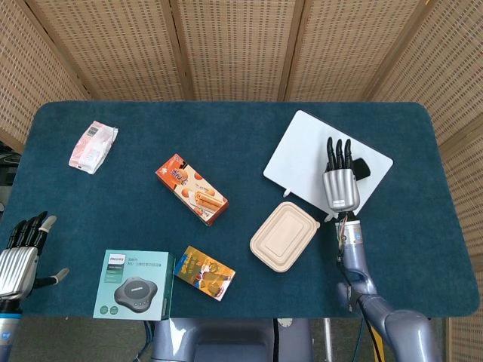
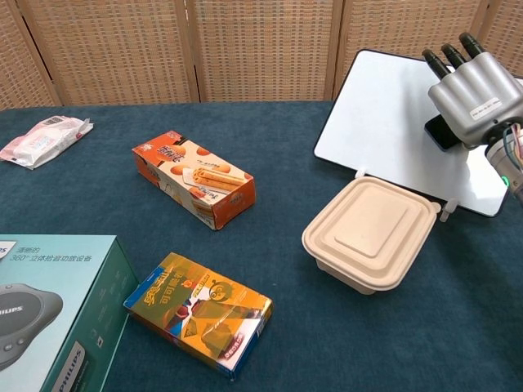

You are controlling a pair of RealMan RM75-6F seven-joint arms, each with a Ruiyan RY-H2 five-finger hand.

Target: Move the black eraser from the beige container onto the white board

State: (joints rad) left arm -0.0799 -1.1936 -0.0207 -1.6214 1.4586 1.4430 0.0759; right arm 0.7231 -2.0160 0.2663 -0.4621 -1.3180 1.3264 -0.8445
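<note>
The black eraser [image 1: 361,167] lies on the white board [image 1: 301,153] near its right edge. My right hand [image 1: 339,179] hovers over the board just left of the eraser, fingers stretched straight and holding it against the board. In the chest view the eraser [image 2: 441,131] peeks out from under the right hand [image 2: 476,88], above the board [image 2: 384,106]. The beige container [image 1: 284,235] sits in front of the board with its lid on, seen also in the chest view [image 2: 372,233]. My left hand [image 1: 19,254] is at the table's near left edge, fingers apart and empty.
An orange biscuit box [image 1: 192,189] lies mid-table. A small colourful box [image 1: 204,273] and a teal speaker box [image 1: 134,285] sit near the front edge. A pink-white packet [image 1: 93,145] is at the far left. Wicker screens stand behind the table.
</note>
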